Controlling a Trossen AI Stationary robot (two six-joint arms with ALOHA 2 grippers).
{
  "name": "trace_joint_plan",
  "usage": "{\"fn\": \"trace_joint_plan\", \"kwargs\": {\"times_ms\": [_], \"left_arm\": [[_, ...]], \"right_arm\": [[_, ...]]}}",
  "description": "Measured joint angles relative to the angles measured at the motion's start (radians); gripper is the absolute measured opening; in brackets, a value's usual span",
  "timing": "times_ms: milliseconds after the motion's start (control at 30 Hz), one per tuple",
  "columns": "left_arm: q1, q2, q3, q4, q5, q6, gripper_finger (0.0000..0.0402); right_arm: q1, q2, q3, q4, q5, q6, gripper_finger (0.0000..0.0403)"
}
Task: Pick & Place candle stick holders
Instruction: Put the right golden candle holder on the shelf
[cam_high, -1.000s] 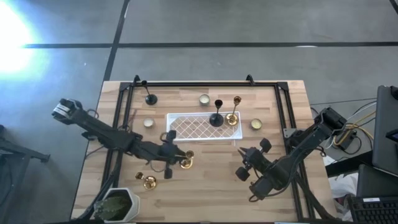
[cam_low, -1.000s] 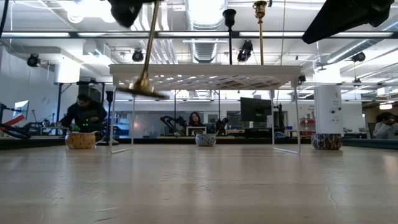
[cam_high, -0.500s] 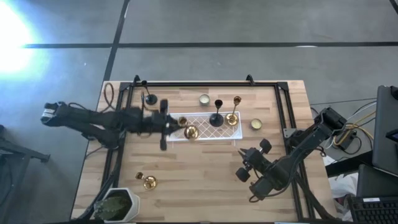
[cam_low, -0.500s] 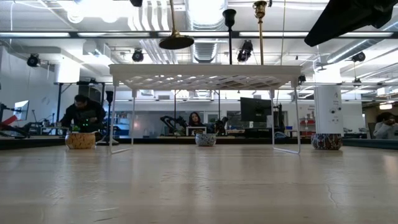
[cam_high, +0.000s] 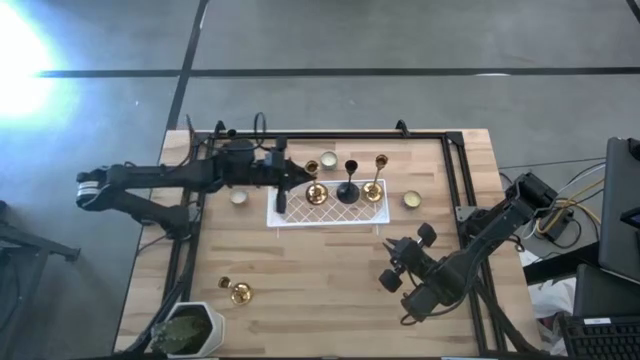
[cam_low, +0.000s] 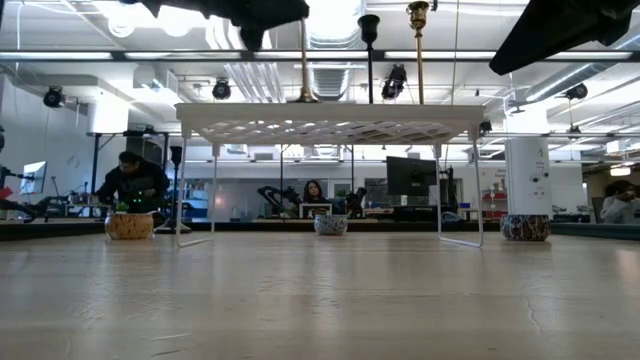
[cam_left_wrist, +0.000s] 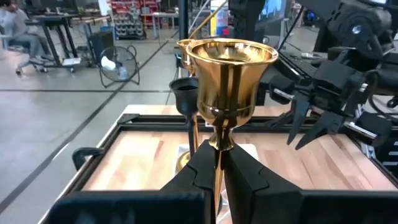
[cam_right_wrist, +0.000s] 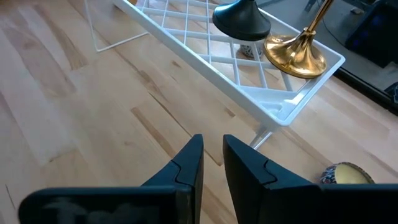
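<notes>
My left gripper (cam_high: 298, 178) reaches from the table's left over the white lattice tray (cam_high: 330, 224) and is shut on a gold candle stick holder (cam_left_wrist: 231, 68), whose round base (cam_high: 317, 193) is at the tray's top. A black holder (cam_high: 348, 185) and a second gold holder (cam_high: 377, 180) stand on their bases on the tray. Another black holder (cam_high: 241, 158) stands at the table's far left. A third gold holder (cam_high: 236, 291) stands near the front left. My right gripper (cam_high: 395, 266) waits near the front right, open by a narrow gap and empty. My left gripper pinches the gold holder's slim stem (cam_left_wrist: 216, 157), just below its cup, between its two fingers. The fingers come level from the table's left and lie across the stem. The holder stands upright; in the low view its base (cam_low: 303, 98) is level with the tray top, touching or not I cannot tell.
Pale tealight candles sit at the far side (cam_high: 328, 160), left of the tray (cam_high: 238, 198) and right of it (cam_high: 412, 200). A potted plant (cam_high: 190, 328) stands at the front left corner. A black frame (cam_high: 330, 136) runs around the table's edges.
My left gripper has carried the gold holder from the table in front of the tray up, toward the far edge and a little right, then down over the tray. The holder hung tilted a second ago, then rose above the tray, and now stands upright at the tray top.
</notes>
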Motion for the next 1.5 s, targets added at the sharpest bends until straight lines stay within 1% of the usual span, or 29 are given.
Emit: {"fn": "trace_joint_plan", "kwargs": {"times_ms": [233, 400, 567, 967, 1267, 1500], "left_arm": [[0.031, 0.082, 0.061, -0.005, 0.06, 0.004, 0.0017], [0.055, 0.112, 0.081, -0.022, 0.067, 0.004, 0.0017], [0.072, 0.119, 0.081, -0.023, 0.075, -0.003, 0.0017], [0.083, 0.136, 0.08, -0.019, 0.101, -0.018, 0.0017], [0.088, 0.177, 0.08, 0.022, 0.128, -0.031, 0.0017], [0.095, 0.178, 0.078, 0.044, 0.15, -0.038, 0.0017]], "right_arm": [[0.0, 0.0, 0.0, 0.0, 0.0, 0.0, 0.0056], [0.0, 0.0, 0.0, 0.0, 0.0, 0.0, 0.0062], [0.0, 0.0, 0.0, 0.0, 0.0, 0.0, 0.0063], [0.0, 0.0, 0.0, 0.0, 0.001, 0.0, 0.0053], [0.0, 0.0, -0.001, 0.0, 0.001, 0.0, 0.0063], [0.0, 0.0, -0.001, -0.001, 0.001, 0.0, 0.0056]]}}
